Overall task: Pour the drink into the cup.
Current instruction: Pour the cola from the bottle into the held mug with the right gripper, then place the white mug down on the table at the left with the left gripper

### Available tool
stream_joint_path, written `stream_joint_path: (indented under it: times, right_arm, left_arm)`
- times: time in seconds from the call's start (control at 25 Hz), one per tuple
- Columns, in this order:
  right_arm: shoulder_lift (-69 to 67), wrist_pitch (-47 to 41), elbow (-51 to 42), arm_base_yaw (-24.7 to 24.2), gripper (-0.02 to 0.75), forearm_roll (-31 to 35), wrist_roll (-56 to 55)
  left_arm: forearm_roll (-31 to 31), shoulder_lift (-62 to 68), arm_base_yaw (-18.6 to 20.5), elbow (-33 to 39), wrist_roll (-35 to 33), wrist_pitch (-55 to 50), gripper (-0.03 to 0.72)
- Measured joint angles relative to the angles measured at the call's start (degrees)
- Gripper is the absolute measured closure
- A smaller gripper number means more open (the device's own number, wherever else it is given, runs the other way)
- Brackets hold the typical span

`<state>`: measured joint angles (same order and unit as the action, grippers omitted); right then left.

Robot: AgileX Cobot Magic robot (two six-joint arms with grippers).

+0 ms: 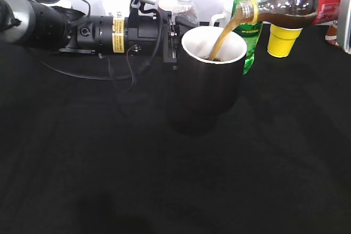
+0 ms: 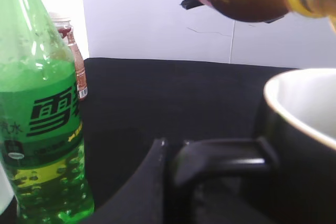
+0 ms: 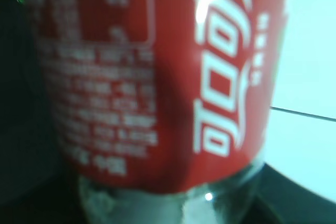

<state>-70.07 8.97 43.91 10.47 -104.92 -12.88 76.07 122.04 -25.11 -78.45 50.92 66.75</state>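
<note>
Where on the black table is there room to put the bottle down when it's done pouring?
The wide black table in front of the black mug is bare, and so is the patch below the left arm. Behind the mug it is crowded: green bottle, yellow cup, water bottle.

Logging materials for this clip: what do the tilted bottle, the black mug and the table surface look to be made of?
The tilted bottle: clear plastic, apparently, with a glossy red label; the dark liquid shows through. The black mug: probably glazed ceramic, smooth black outside with soft reflections, white inside; coated metal is possible. The table surface: matte black, likely cloth, with no glare.
</note>
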Motion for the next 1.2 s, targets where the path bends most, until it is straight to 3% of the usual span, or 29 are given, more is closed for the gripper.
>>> stream_joint_path:
  times: [0.28,0.48,0.56,0.64,0.76,0.8,0.96,1.12,1.2]
  right_arm:
    - [0.0,0.3,0.0,0.0,0.365,0.2,0.0]
    - [0.0,2.8,0.1,0.0,0.369,6.9,-0.3]
    - [0.0,2.9,0.1,0.0,0.369,8.6,-5.4]
    - [0.0,3.7,0.1,0.0,0.369,21.4,-16.2]
    - [0.0,7.9,0.1,0.1,0.369,58.1,-24.0]
    - [0.0,12.6,0.1,0.1,0.369,62.6,-25.3]
    - [2.3,17.8,-0.3,0.2,0.369,71.8,-30.7]
    - [10.6,6.0,-0.5,0.2,0.37,72.8,-28.5]
    - [13.7,1.2,-0.5,0.2,0.37,72.9,-27.8]
  left_arm:
    - [0.4,0.0,0.0,0.0,0.0,-0.2,0.652]
    - [0.4,0.0,0.0,0.0,0.0,-0.2,0.652]
    - [0.4,0.0,0.0,0.0,0.0,-0.2,0.652]
    - [0.4,0.0,0.0,0.0,0.0,-0.2,0.652]
    - [0.3,0.0,0.1,0.0,0.0,-0.2,0.652]
    - [0.3,0.0,0.5,0.0,0.0,-0.2,0.652]
    - [0.4,-2.6,6.4,0.0,-0.1,-0.6,0.652]
    - [0.4,-11.2,15.0,0.0,5.0,-0.7,0.652]
    - [1.9,-16.0,17.4,0.0,7.1,-5.9,0.652]
